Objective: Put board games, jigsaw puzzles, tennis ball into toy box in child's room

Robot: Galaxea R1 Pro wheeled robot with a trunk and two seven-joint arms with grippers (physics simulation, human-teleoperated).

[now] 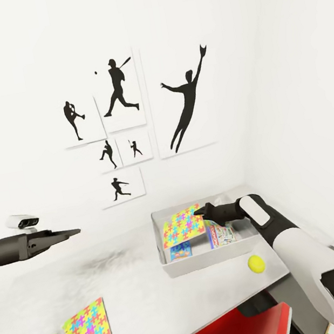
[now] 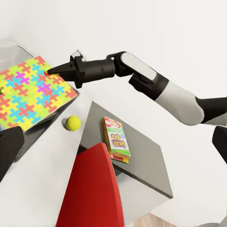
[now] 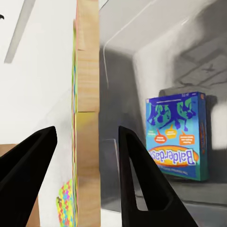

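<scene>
Right gripper point(image 3: 85, 179) fingers straddling multicoloured square jigsaw sheet point(image 1: 182, 224), tilting over light-grey shallow toy box point(image 1: 205, 261). Left gripper point(image 1: 69, 233) hovering over pale worktop point(image 1: 146, 296), fingers' opening indeterminable.

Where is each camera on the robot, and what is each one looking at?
Head view: up high, looking down at the table, toy box and both arms.
Left wrist view: on the left arm, looking across at the right gripper by a jigsaw puzzle.
Right wrist view: on the right arm, fingers either side of that puzzle, blue board game behind.
Shared: the puzzle in the box.
</scene>
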